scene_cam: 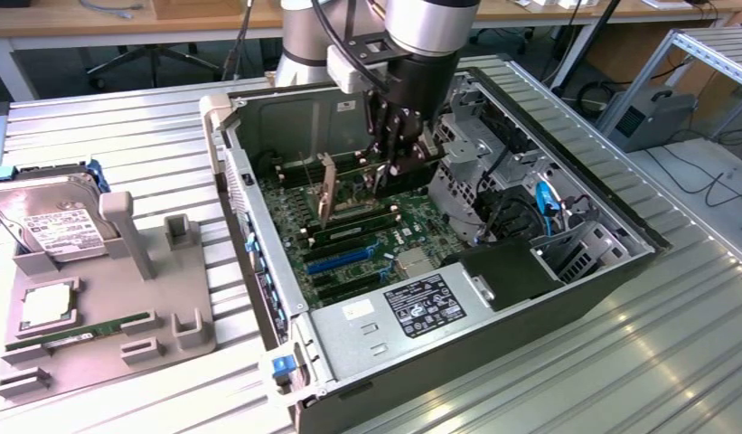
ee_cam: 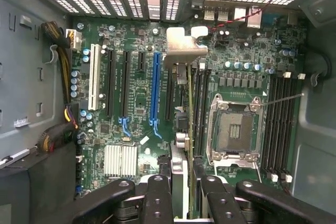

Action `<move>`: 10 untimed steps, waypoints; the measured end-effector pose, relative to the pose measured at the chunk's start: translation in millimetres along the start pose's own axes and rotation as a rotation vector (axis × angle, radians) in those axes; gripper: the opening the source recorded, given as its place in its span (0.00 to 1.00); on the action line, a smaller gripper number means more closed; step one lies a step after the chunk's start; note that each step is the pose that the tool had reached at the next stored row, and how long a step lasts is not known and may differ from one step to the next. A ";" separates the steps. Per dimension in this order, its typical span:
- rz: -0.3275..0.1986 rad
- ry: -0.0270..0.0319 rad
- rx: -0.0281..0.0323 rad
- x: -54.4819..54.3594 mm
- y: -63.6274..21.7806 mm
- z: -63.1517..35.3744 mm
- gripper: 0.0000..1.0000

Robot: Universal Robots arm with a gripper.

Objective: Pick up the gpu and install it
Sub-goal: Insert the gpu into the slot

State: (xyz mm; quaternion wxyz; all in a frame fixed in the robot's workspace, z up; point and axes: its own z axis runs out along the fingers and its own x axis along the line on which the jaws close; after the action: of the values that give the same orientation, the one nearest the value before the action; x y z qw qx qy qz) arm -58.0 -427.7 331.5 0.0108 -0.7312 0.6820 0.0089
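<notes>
The gpu (scene_cam: 346,185) stands on edge inside the open computer case (scene_cam: 244,194), low over the motherboard's (scene_cam: 346,262) expansion slots. My gripper (scene_cam: 389,174) reaches down into the case and is shut on the card's upper edge. In the wrist view the gpu (ee_cam: 185,85) shows edge-on as a thin strip running from its silvery end bracket (ee_cam: 184,45), short of the case's rear slots, back to my gripper (ee_cam: 182,203). It sits between the blue slot (ee_cam: 154,87) and the bare CPU socket (ee_cam: 234,129). Whether it is seated in a slot cannot be told.
A grey fixture (scene_cam: 165,312) on the exterior view's left holds a silver hard drive (scene_cam: 51,221), a processor (scene_cam: 45,307) and a green memory stick (scene_cam: 93,327). Inside the case, the power supply (scene_cam: 419,312), drive cage (scene_cam: 492,154) and cables (scene_cam: 542,203) crowd the exterior view's right.
</notes>
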 end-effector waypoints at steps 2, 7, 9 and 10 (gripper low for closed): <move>0.000 0.0000 0.0000 0.8 0.8 0.0 0.27; 0.001 -0.0001 0.0000 2.6 2.4 0.1 0.27; 0.001 0.0000 0.0000 3.2 2.8 0.1 0.27; 0.001 0.0000 0.0000 3.5 2.9 0.1 0.27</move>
State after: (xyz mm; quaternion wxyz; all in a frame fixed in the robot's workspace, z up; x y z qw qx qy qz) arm -60.7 -431.4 331.3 0.0108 -0.7310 0.6822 0.0089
